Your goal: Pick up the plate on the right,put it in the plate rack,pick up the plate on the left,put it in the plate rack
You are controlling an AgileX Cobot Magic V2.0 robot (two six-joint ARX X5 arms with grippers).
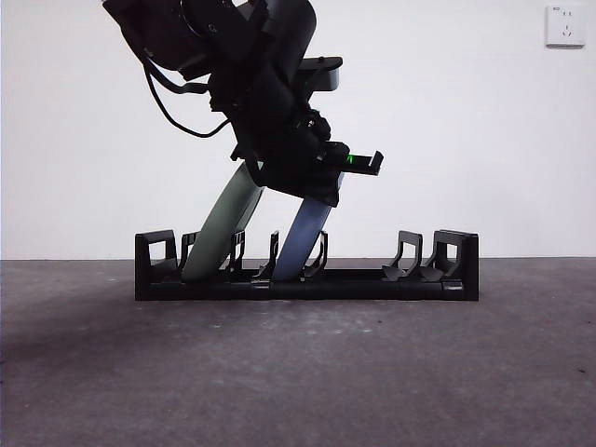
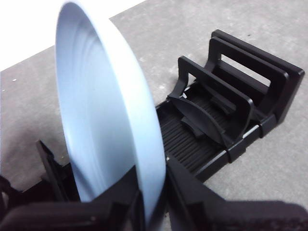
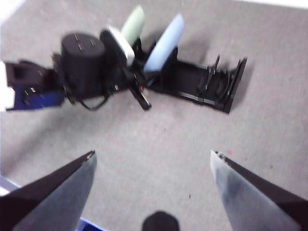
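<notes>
Rack (image 1: 307, 284): long axis runs side to side across the grey table (image 1: 298, 372).
Blue plate (image 1: 300, 244): on edge in a middle slot, top leaning right.
Green plate (image 1: 222, 231): slotted alongside, same lean.
Left gripper (image 2: 155, 202): angled down from above, clamped on the blue plate's rim.
Right gripper (image 3: 153, 185): jaws spread, raised, well apart from the rack.

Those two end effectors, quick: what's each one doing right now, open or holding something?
Left end effector: closed on the rim of the pale blue round plate, which stands in the long black plastic rack.
Right end effector: open, holding nothing.
</notes>
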